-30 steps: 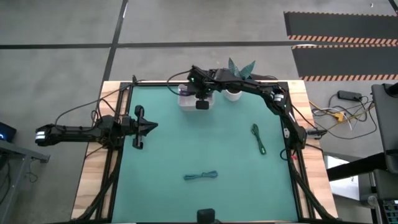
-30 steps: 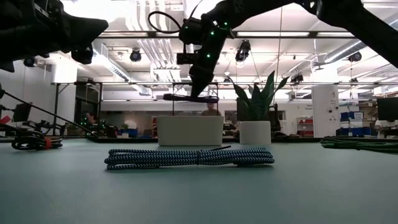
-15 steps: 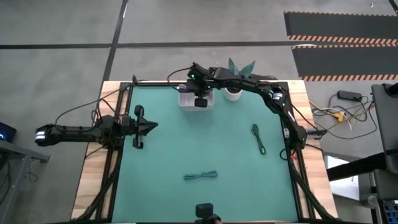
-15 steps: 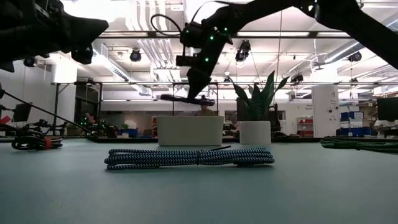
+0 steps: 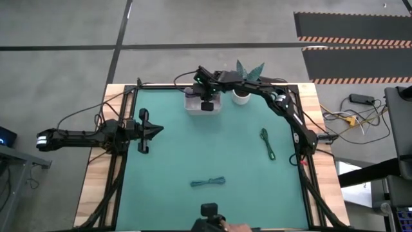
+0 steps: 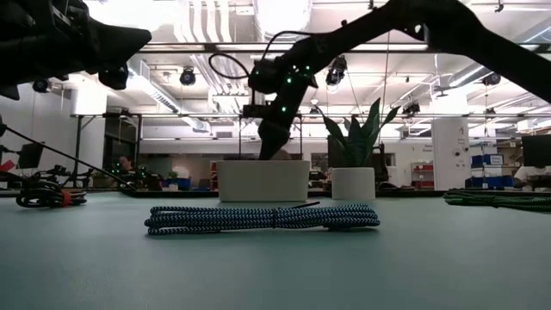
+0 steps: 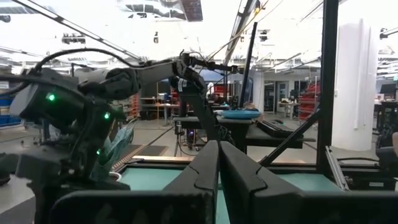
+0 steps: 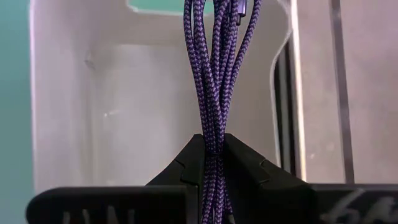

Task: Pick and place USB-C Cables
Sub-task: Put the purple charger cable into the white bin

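My right gripper [image 8: 211, 146] is clamped on the purple-blue braided cable bundle [image 8: 214, 74], pinched mid-length between the two dark fingers [image 8: 249, 165], strands running straight out past the tips. It sits directly over the open white rectangular plastic bin [image 5: 195, 103], cable hanging inside the bin walls [image 8: 62, 99]; can't tell if it touches the bin floor. In the low view the right gripper [image 6: 274, 142] dips to the bin's rim [image 6: 263, 181] and the held cable is hidden behind the bin wall. The bin is at the far edge of the green-matted counter [image 5: 212, 148], just beside a small white round pot with a spiky green plant [image 5: 242, 95]. Green braided cable bundle [image 5: 267, 143] lies flat on the mat, well apart from the bin, toward the right arm's base side, untouched. Teal-blue braided cable bundle [image 5: 208, 182] lies flat on the mat, well apart from the bin on the near side; in the low view it's stretched lengthwise in front of the bin [image 6: 263, 218]. Left gripper [image 5: 154, 129] waits well apart from the bin at the counter's left edge, fingers pressed together, holding nothing [image 7: 217, 174]. A person's hand [image 5: 238, 228] shows at the counter's near edge, farthest from the bin.
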Motion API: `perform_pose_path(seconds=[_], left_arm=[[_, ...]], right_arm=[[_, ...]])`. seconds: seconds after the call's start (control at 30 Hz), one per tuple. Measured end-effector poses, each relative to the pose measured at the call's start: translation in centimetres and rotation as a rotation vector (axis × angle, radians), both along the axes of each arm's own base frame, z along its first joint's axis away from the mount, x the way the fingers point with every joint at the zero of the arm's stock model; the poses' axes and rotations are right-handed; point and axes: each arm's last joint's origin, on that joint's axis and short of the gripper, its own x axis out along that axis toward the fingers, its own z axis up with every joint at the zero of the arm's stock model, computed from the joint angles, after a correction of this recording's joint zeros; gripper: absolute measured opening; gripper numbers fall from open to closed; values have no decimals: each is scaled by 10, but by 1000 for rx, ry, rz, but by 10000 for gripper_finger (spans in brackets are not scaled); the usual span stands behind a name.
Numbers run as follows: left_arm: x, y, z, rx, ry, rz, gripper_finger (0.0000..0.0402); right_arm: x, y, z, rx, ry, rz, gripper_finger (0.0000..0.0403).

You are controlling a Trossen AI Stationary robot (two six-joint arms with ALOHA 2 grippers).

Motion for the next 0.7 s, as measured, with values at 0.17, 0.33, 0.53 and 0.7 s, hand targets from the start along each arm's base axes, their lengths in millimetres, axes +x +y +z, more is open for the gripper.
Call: perform_pose_path(seconds=[0.17, 0.33, 0.53, 0.7], left_arm=[[0, 0, 0, -1, 0, 0, 0], [0, 0, -1, -2, 6, 1, 0], [1, 0, -1, -2, 6, 1, 0], [1, 0, -1, -3, 12, 1, 0]], right_arm=[[1, -2, -8, 6, 14, 1, 34], [2, -2, -10, 7, 15, 1, 34], [2, -2, -10, 6, 12, 1, 34], [2, -2, -10, 7, 11, -2, 34]])
